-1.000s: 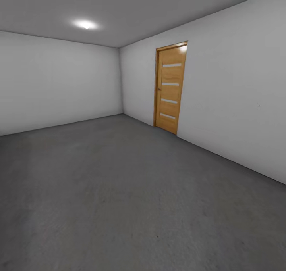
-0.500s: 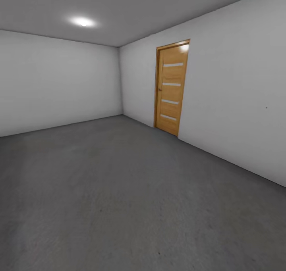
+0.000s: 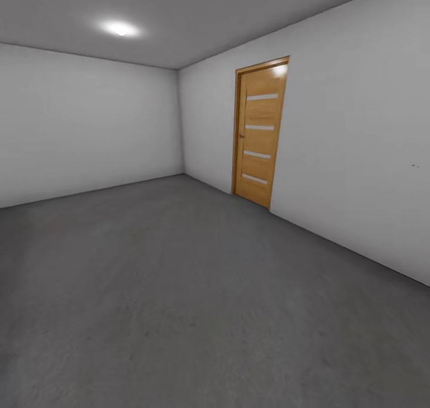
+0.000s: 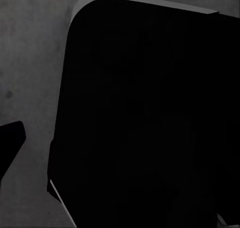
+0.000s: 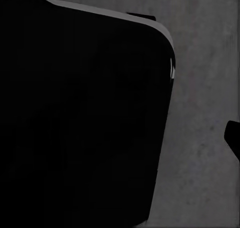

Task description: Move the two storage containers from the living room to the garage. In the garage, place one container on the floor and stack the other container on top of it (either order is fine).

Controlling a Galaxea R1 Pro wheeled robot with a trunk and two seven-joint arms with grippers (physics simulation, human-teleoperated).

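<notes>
Garage floor (image 3: 179, 288): matte speckled grey concrete; plain white walls, panelled wooden door (image 3: 260, 132). Tool states unreadable.

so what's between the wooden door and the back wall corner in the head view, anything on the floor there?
Nothing: bare white wall runs from the wooden door to the corner, and the grey concrete floor below it is bare.

Floor (image 3: 179, 288) is lying in the foreground, running back to a rear wall (image 3: 89, 121); a door (image 3: 260, 133) is standing in the right wall (image 3: 358, 145) (near the corner), to the right of a ceiling light (image 3: 121, 29).
</notes>
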